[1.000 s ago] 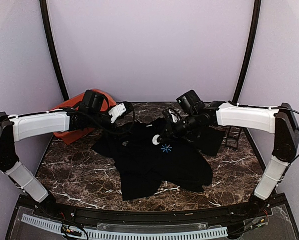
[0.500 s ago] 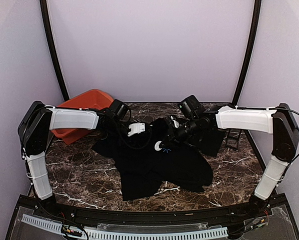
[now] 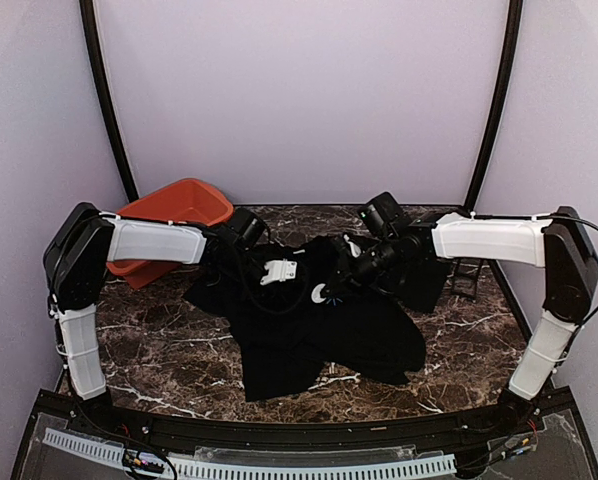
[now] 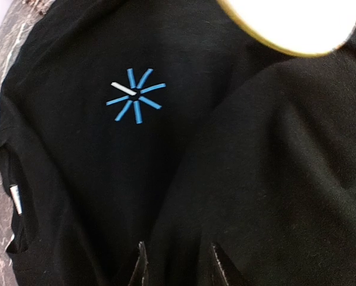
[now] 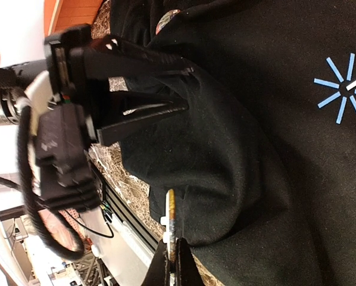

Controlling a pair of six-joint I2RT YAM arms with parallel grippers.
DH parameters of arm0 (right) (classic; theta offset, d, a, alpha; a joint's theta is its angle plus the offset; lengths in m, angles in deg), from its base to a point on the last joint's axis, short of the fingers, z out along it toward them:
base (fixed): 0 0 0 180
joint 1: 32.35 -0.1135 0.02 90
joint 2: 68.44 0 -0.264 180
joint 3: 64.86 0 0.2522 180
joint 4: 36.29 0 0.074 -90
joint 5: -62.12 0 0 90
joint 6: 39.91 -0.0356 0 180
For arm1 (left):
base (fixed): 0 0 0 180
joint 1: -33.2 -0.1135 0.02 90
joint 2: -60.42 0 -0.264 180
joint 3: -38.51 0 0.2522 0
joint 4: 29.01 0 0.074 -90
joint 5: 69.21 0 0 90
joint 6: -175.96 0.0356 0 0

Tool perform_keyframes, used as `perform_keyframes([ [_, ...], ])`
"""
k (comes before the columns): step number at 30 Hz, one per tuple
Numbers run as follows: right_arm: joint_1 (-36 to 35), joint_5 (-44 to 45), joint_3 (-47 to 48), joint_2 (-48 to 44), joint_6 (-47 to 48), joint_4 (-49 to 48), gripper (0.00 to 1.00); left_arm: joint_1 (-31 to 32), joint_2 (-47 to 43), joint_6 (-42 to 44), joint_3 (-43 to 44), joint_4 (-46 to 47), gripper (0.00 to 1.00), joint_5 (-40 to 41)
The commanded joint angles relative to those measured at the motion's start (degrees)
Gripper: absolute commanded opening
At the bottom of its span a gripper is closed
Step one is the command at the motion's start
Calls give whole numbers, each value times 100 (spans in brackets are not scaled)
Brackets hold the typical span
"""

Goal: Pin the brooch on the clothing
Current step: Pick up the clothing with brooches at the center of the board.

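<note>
We see the black T-shirt (image 3: 309, 340) lying crumpled on the marble worktop (image 3: 149, 340), about mid-table and a bit toward the far edge; light-blue starburst print (image 4: 134, 95) faces up on the chest; small white label (image 4: 15, 198) shows at a hem on the left of the left wrist view. The right gripper (image 5: 171, 247) reaches in from the right edge and hovers over the middle of the shirt, jaws closed down tight on the brooch (image 5: 171, 217); the disc sits edge-on between the fingers in the right wrist view, its rim yellow-gold, just above a raised hump of fabric; we cannot tell if it touches the cloth. In the left wrist view the same disc shows blurred at the top right, pale face with a gold rim; in the top view it reads as a small white crescent just right of the left arm's fingers. The left gripper (image 4: 179, 271) comes from the left edge and is down on the shirt beside the print; fingers a narrow gap apart with a ridge of black cloth between the tips; we cannot tell whether they pinch it or only straddle it. Orange bin (image 3: 174, 205) sits at the far-left corner; a small dark object (image 3: 466, 275) stands near the right edge, too small to identify.
</note>
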Motion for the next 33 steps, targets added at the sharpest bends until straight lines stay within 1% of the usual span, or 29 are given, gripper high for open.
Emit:
perform_keyframes([
  [1, 66, -195, 13, 110, -78, -87, 0, 59, 122, 171, 167, -385, 29, -208],
  [2, 68, -199, 13, 119, -83, -88, 0, 64, 138, 170, 184, -397, 27, -175],
  [3, 66, -207, 5, 126, -86, -94, 0, 65, 157, 159, 189, -399, 22, -157],
  [5, 63, -232, -20, 140, -102, -115, 0, 73, 174, 120, 207, -364, 16, -89],
  [6, 63, -248, -27, 146, -116, -127, 0, 74, 175, 97, 216, -338, 7, -65],
  [8, 64, -283, -44, 174, -138, -155, 0, 74, 173, -6, 242, -253, 1, 8],
  [11, 63, -397, -98, 236, -238, -265, 0, 74, 150, -197, 308, -175, 1, 40],
  [14, 69, -694, -208, 337, -477, -564, 0, 81, 34, -333, 304, -88, 1, 64],
  [17, 41, -958, -347, 456, -774, -949, 0, 106, -125, -447, 181, 66, 1, 153],
  [22, 21, -1052, -350, 636, -976, -1123, 0, 134, -482, -554, -60, 253, 1, 248],
  [24, 19, -1078, -320, 659, -992, -1129, 0, 140, -498, -534, -97, 217, 12, 507],
  [25, 21, -1072, -313, 654, -993, -1129, 0, 144, -490, -507, -110, 198, 21, 682],
  [26, 26, -1055, -313, 643, -993, -1129, 0, 140, -488, -449, -121, 147, 25, 770],
  [27, 24, -1046, -313, 631, -989, -1129, 0, 137, -487, -425, -140, 132, 33, 791],
  [29, 19, -1034, -321, 610, -972, -1114, 0, 136, -469, -348, -142, 47, 37, 821],
  [31, 21, -1028, -337, 593, -944, -1083, 0, 136, -416, -243, -116, -83, 40, 795],
  [33, 19, -1013, -354, 588, -926, -1060, 0, 131, -321, -148, -42, -256, 40, 801],
])
